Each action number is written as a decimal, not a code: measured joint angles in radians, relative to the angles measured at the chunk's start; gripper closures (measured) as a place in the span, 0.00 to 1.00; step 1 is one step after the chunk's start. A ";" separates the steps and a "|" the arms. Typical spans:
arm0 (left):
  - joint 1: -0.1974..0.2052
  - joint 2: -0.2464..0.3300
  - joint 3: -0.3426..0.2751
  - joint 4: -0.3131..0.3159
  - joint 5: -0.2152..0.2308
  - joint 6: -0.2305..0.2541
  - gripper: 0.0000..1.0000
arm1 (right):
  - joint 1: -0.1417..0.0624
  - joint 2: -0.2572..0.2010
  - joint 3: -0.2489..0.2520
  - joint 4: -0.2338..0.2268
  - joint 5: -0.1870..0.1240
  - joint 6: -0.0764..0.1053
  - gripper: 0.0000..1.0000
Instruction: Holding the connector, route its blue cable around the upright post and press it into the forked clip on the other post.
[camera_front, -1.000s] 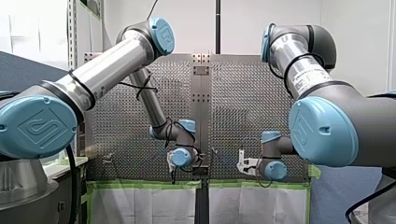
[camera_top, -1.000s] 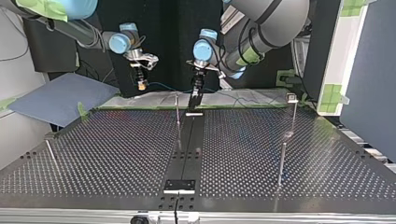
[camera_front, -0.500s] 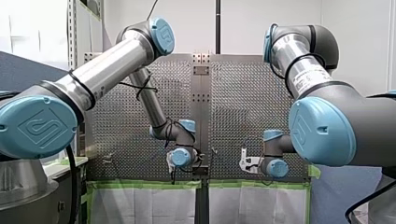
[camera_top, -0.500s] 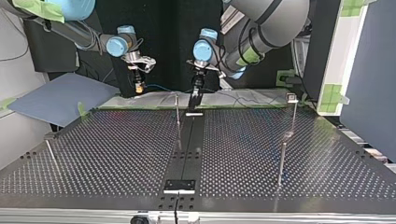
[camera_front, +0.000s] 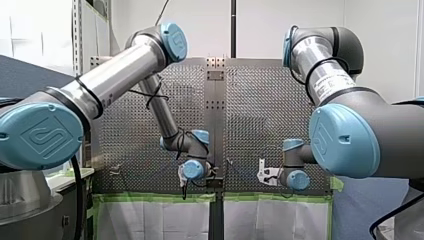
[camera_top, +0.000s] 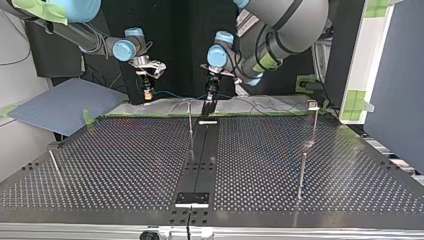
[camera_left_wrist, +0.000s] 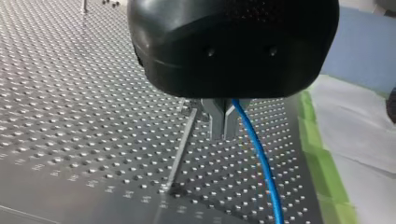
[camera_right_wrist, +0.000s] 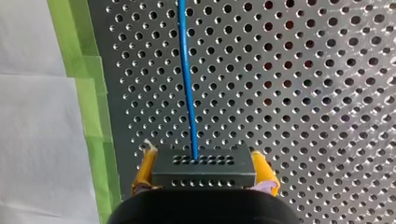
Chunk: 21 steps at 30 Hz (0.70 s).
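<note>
Right gripper (camera_top: 148, 94), upper left of the top view, is clamped on the connector (camera_right_wrist: 203, 165) between yellow pads. The blue cable (camera_right_wrist: 187, 84) runs ahead over the perforated table (camera_right_wrist: 303, 93). Left gripper (camera_left_wrist: 223, 123) has its metal fingers pinched together, cable and a thin post (camera_left_wrist: 182, 144) just beside them.

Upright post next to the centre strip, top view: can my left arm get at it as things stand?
Probably yes. My left tool hangs close beside the post, nothing stands between them, and the blue cable runs on the tool's other side.
</note>
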<state>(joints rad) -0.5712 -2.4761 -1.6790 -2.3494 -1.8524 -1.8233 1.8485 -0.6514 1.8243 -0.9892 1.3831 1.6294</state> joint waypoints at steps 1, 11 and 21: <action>0.001 -0.004 0.007 -0.007 0.005 0.000 0.95 | -0.001 0.000 0.000 -0.001 0.000 0.000 1.00; 0.009 -0.014 0.086 -0.078 0.031 -0.014 0.95 | -0.008 0.000 -0.005 -0.002 -0.001 0.000 1.00; 0.045 -0.020 0.107 -0.111 0.057 -0.020 0.95 | -0.018 0.000 -0.020 0.009 -0.001 0.002 1.00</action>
<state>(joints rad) -0.5261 -2.4966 -1.5724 -2.4600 -1.7957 -1.8430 1.8305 -0.6514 1.8043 -0.9802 1.3823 1.6313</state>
